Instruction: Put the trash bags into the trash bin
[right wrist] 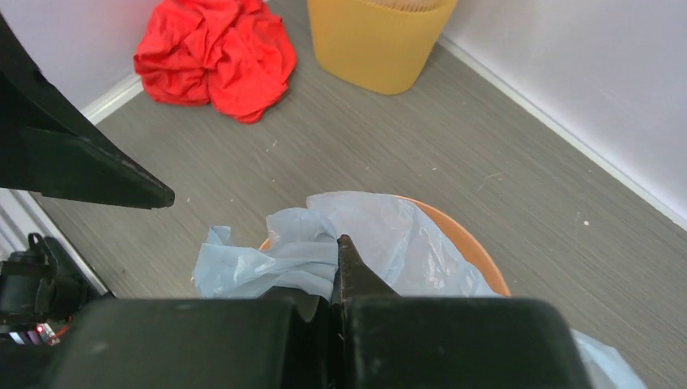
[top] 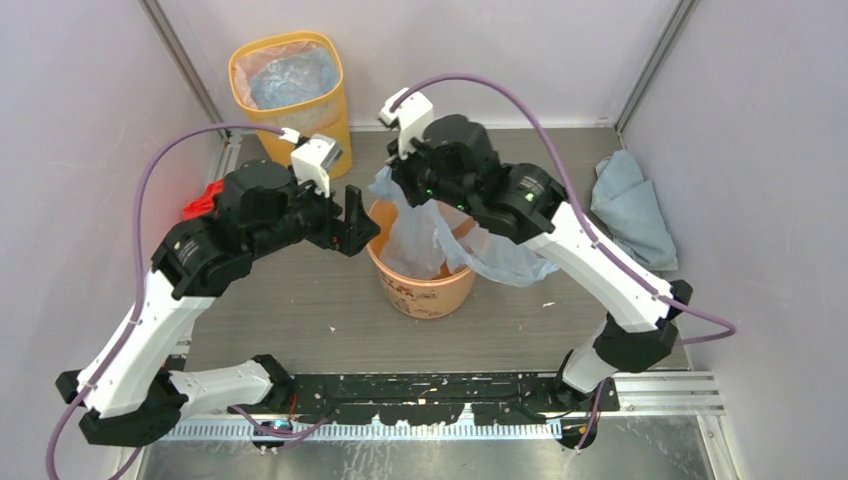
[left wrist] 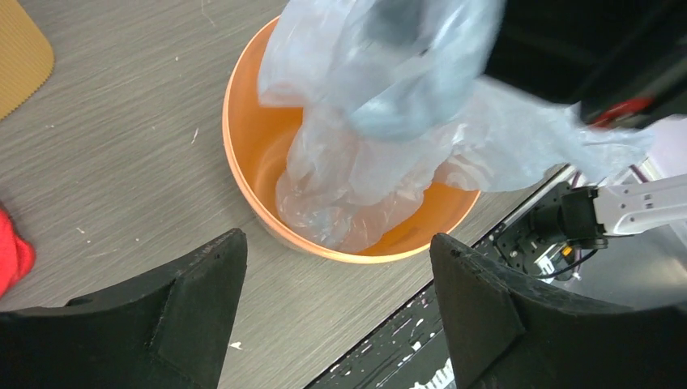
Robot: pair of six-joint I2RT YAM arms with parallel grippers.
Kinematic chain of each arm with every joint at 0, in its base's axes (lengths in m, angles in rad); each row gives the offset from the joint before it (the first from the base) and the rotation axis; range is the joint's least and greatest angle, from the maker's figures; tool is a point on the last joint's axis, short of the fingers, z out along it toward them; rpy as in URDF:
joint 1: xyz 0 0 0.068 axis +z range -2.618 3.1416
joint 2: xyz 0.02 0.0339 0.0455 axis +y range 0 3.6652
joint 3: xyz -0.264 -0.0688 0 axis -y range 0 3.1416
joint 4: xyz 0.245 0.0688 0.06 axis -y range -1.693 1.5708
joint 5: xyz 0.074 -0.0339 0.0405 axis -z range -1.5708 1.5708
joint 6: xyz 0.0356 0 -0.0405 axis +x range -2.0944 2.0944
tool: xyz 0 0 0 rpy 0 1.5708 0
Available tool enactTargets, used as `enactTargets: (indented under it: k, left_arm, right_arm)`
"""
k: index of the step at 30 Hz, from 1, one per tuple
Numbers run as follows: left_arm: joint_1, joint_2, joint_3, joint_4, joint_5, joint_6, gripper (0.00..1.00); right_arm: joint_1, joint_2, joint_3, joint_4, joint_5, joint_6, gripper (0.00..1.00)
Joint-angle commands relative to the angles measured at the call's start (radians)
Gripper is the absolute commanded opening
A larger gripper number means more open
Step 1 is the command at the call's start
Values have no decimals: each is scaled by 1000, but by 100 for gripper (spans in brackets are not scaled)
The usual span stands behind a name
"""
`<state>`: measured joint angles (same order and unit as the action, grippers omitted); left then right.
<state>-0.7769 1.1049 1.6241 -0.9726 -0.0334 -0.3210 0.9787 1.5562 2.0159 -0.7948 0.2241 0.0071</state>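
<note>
The grey wood-grain table (top: 300,300) carries everything, and both arms reach in over its middle, the left arm (top: 170,290) and the right arm (top: 590,255) bent toward each other. The tall yellow bin (top: 335,125) stands well beyond the left pincer (top: 358,222), in the far corner, with a pale liner inside it. The orange trash bin (top: 425,295) sits upright directly below the right pincer (right wrist: 339,247) and just beside the left pincer, on that pincer's right; a small printed mark shows on the side facing the arm bases. A pale blue, see-through trash bag (top: 500,260) hangs from the right pincer, its lower part bunched down inside the trash bin against the bottom, while a loose flap spills over the rim on the right arm's side. A crumpled blue cloth (top: 630,215) lies well to the right of the right pincer, near the wall. A red cloth (top: 203,200) lies to the left of the left pincer, partly hidden behind that arm. The right pincer's tips are pressed together, clamped on a fold of the trash bag. The left pincer's fingers (left wrist: 202,275) stand wide apart with nothing between them, aimed down at the trash bin's rim.
</note>
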Motion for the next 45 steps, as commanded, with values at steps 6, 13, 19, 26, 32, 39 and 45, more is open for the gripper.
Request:
enactTargets:
  k: [6,13,19,26,32,39,45]
  left_arm:
    - [-1,-88,-113,183,-52,-59,88]
    - [-1,-66,-147,216,-140,-32,89]
    - [-1,-80,-146,235,-248,16,73]
    - [2,-38,-92,198,-268,48,46]
    - [21,-15,-71,175,-262,38,45]
    - [34,-8,-59,144,-222,11,45]
    - [47,-10,-58,120,-184,-22,45]
  right_arm:
    - [94,35,8,42,78,27,1]
    - [111,7,-31,46,66,46,1]
    - [115,-24,-66,29,46,72,1]
    - [118,-52,-118,39,-6,108,1]
    - [126,-74,-165,51,-78,136,1]
    - [144,-95,-245,95,-120,155,1]
    - [170,-104,-310,136,-141,165,1]
